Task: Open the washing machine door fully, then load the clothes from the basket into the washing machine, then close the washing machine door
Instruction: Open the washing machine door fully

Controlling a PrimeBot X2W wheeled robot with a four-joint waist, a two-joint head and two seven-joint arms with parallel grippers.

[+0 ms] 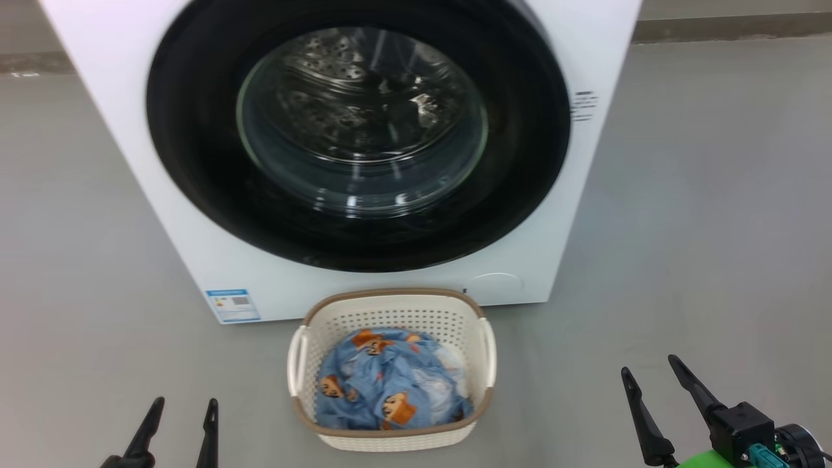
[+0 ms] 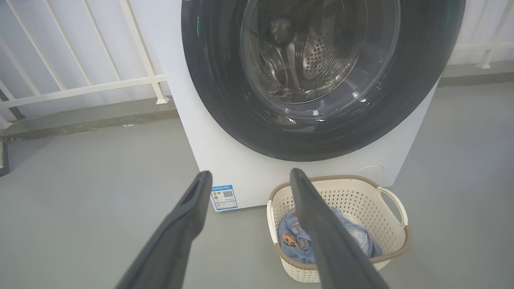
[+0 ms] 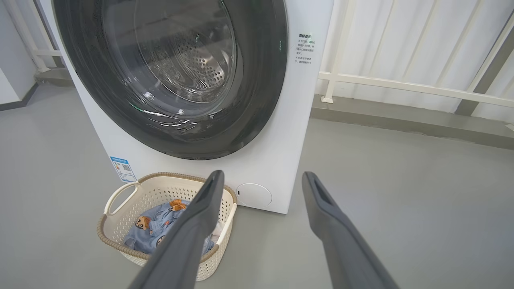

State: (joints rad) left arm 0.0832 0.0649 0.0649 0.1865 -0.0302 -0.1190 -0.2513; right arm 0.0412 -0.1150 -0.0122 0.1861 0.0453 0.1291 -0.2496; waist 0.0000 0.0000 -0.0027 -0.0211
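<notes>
Ahead & up from left gripper (image 1: 185, 406) & right gripper (image 1: 649, 365), beyond basket (image 1: 390, 294): washing machine door (image 1: 195, 130), slightly ajar on washing machine (image 1: 533, 247); clothes (image 1: 383, 383) heaped in basket btwn both arms. Jaws apart both sides, empty. Neither arm clearly nearer door.

One washing machine (image 1: 273, 286), one door (image 1: 195, 130), one basket (image 1: 390, 318), one clothes heap (image 1: 390, 383), one left gripper (image 1: 185, 401), one right gripper (image 1: 649, 364).

- the washing machine (image 1: 182, 214) stood with the washing machine door (image 1: 195, 130) slightly ajar.
- the basket (image 1: 390, 305) sat on the floor (image 1: 702, 227) just before it, holding the clothes (image 1: 383, 387).
- the left gripper (image 1: 184, 409) and right gripper (image 1: 650, 367) hung spread, empty.
</notes>
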